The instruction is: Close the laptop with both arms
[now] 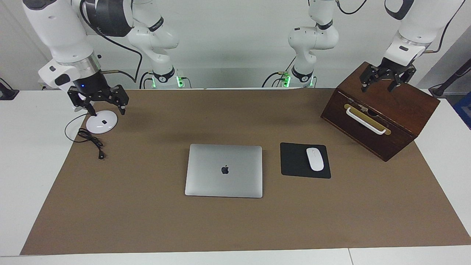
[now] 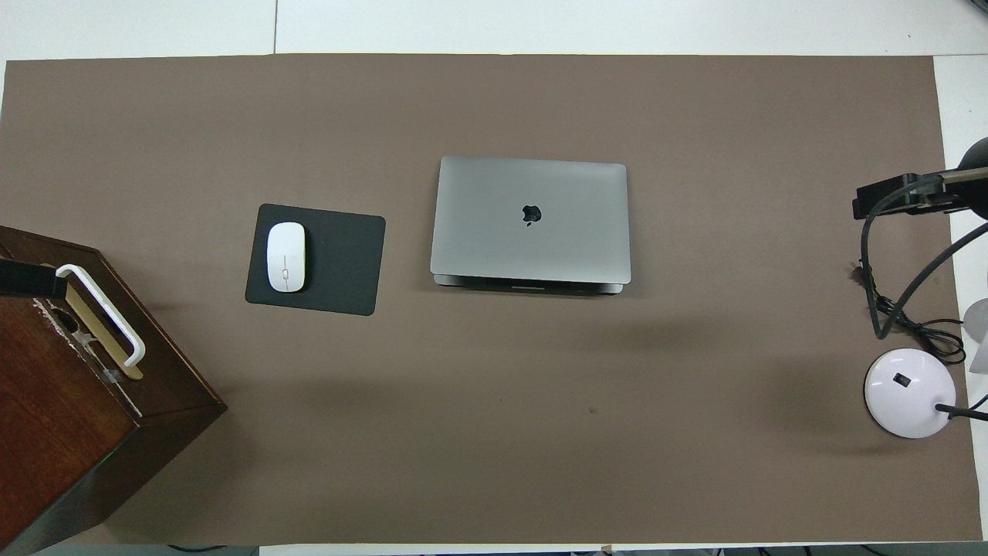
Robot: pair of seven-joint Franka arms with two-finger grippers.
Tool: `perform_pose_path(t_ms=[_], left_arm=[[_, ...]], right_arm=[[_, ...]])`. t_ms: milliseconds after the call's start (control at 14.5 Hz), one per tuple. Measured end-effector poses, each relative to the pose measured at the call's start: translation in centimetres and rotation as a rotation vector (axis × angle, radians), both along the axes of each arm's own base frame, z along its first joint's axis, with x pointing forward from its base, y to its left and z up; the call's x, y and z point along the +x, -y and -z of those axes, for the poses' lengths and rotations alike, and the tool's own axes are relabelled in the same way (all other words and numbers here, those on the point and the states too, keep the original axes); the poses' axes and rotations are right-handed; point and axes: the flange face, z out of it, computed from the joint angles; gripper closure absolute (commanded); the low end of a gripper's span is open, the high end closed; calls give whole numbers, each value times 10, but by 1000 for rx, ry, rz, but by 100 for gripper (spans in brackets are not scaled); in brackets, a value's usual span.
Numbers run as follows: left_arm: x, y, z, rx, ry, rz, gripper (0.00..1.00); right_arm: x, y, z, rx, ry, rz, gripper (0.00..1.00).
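Lid of the thin silver-grey metal laptop [image 1: 224,170] lay shut; left gripper [image 1: 387,78] and right gripper [image 1: 100,100] hung spread, empty, so nothing seemed left.

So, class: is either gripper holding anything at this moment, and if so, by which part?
Nothing is held. The left gripper hangs open over the wooden box, the right gripper open beyond the white lamp base. The laptop lies untouched.

One thin silver-grey metal laptop [image 1: 223,170], one black rectangular mouse pad [image 1: 305,160], one white oval mouse [image 1: 315,159], one dark wooden box [image 1: 380,111], one white round lamp base [image 1: 101,122], two black grippers [image 1: 98,98] [image 1: 387,76].
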Motion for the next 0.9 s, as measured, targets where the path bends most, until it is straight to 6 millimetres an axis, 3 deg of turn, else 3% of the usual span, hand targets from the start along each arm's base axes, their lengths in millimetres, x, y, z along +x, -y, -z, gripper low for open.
perform_pose_path(t_ms=[413, 895], left_arm=[[12, -4, -2, -71, -23, -25, 0], [15, 8, 2, -78, -32, -2, 0]], right_arm=[[0, -8, 0, 0, 0, -13, 0], [0, -2, 0, -1, 0, -4, 0]])
